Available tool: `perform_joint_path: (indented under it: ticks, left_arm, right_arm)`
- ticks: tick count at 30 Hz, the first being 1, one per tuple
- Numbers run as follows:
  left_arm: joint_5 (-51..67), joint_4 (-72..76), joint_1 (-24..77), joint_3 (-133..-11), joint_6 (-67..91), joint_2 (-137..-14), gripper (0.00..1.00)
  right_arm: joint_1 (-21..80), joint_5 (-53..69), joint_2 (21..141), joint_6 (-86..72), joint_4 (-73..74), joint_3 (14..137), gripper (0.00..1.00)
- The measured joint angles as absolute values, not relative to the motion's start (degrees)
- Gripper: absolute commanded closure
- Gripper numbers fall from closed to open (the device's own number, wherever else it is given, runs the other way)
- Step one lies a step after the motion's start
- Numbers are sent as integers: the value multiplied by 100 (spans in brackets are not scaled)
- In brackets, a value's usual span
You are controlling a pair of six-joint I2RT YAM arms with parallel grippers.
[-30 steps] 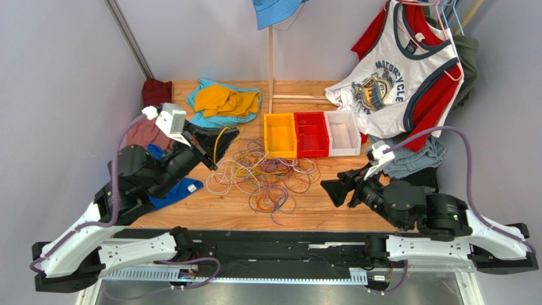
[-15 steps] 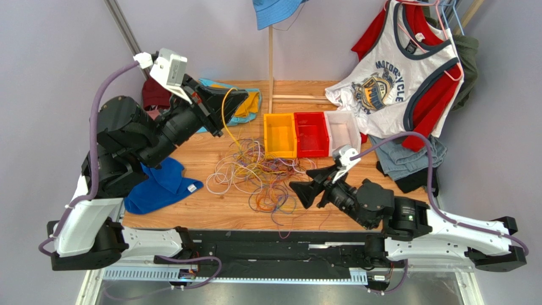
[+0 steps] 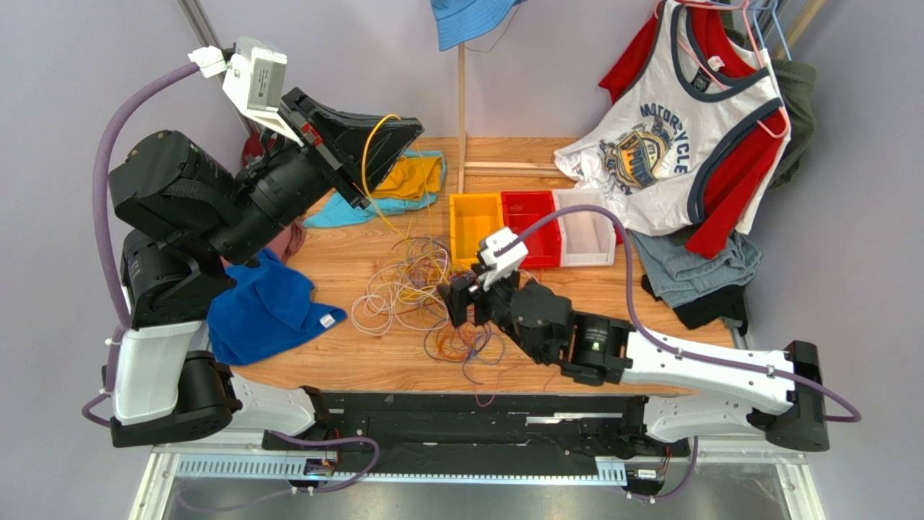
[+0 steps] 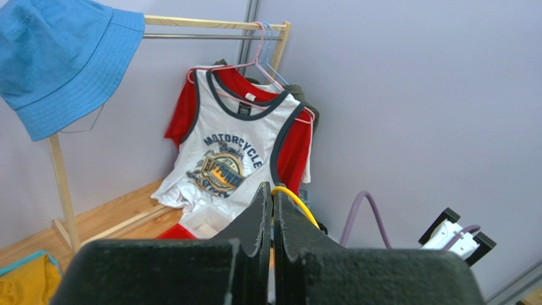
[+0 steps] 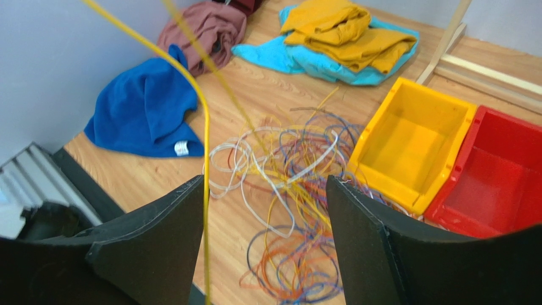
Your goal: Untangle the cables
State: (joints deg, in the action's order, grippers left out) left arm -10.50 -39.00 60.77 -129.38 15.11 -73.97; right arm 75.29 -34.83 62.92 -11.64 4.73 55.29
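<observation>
Cables (image 3: 403,290): tangled heap, centre.
Left gripper (image 4: 272,198): clamped on yellow cable (image 4: 292,196), upper left.
Right gripper (image 5: 264,184): spread, empty, above heap.

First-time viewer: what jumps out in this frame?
The left claw, held high at back left, is shut on a yellow cable trailing down to the multicoloured tangle of cables mid-table. The right claw hangs open over that tangle.
</observation>
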Motion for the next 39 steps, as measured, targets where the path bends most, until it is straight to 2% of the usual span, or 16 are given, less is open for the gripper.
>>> perform_joint_path:
  ticks: [4,6,8,9,10,11,12,17,20,26,32,36,39]
  left_arm:
    - [-993,-3935,6077,-12982,1509,-7411,100]
    - [-976,-3968,6077,-12982,1505,-7408,100]
    - [-969,-4003,6077,-12982,1500,-7406,100]
    - [-969,-4016,6077,-12982,1496,-7402,100]
    - [-969,-4025,6077,-12982,1487,-7397,100]
    - [-972,-4040,6077,-12982,1483,-7387,100]
    - [-974,-4056,6077,-12980,1479,-7371,100]
    - [-1114,-4082,6077,-12720,1396,-7124,100]
    - [-1352,-3879,6077,-12088,1339,-6729,100]
    - [-1927,-3444,6077,-10490,1291,-5905,100]
    - [-2202,-2954,6097,-9636,1284,-5518,100]
    - [-2233,-2692,6165,-9487,1258,-5502,100]
    - [-2383,-2733,6119,-9323,1249,-5481,100]
  right_arm:
    - [7223,-3356,6943,-1144,156,6069,31]
    - [7100,-3264,7234,-1146,16,6281,37]
    - [6995,-3177,7474,-1153,-38,6449,52]
    - [6928,-3107,7614,-1173,-71,6541,65]
    - [6879,-3070,7697,-1170,-89,6582,74]
    - [6814,-3030,7776,-1188,-97,6622,98]
    - [6772,-2991,7824,-1186,-104,6637,100]
    - [6643,-3120,7819,-1162,331,6912,100]
    - [6632,-3262,7612,-991,908,7483,100]
    - [6632,-3365,6890,-751,1918,9644,100]
    - [6637,-3186,6071,-762,2447,10768,100]
    - [6650,-3238,6045,-742,2812,10833,100]
    - [6639,-3411,6084,-744,2978,10431,100]
